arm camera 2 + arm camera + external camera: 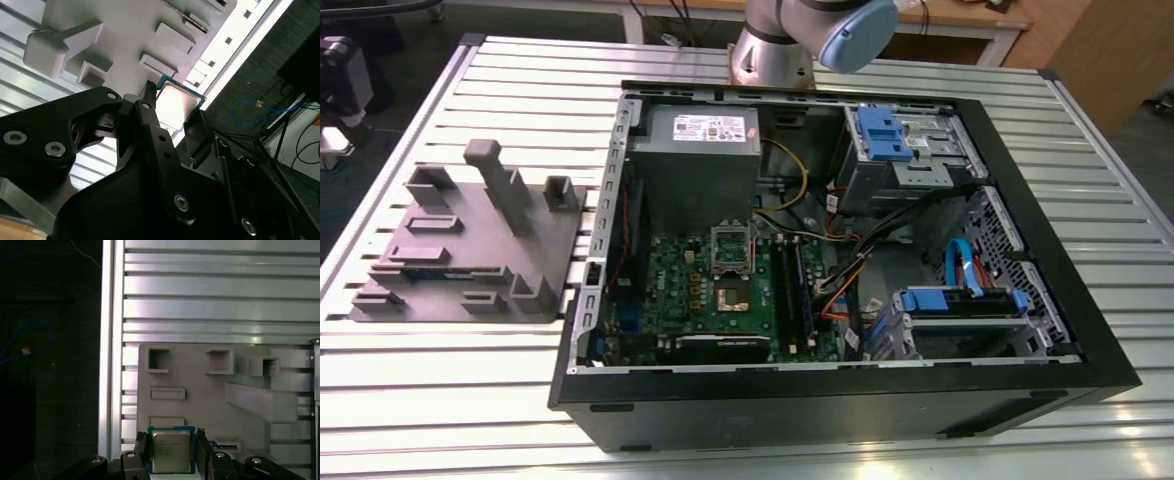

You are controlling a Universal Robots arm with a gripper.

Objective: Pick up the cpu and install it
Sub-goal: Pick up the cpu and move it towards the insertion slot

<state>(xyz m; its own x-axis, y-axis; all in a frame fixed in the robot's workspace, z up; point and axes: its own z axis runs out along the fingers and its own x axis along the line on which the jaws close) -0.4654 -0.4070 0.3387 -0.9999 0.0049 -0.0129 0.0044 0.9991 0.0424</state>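
The gripper (171,440) grips the cpu (171,452) between its two black fingers (141,444), one against each of two opposite edges, with the chip's shiny metal top showing in both wrist views. Just beyond the fingertips lies a grey parts tray (200,390) on the slatted metal table (200,305).

A robotics lab workstation.
A robot arm (774,50) rose by a slotted aluminium tabletop (454,400) carrying an opened computer case (854,400) and a grey parts holder (467,250).
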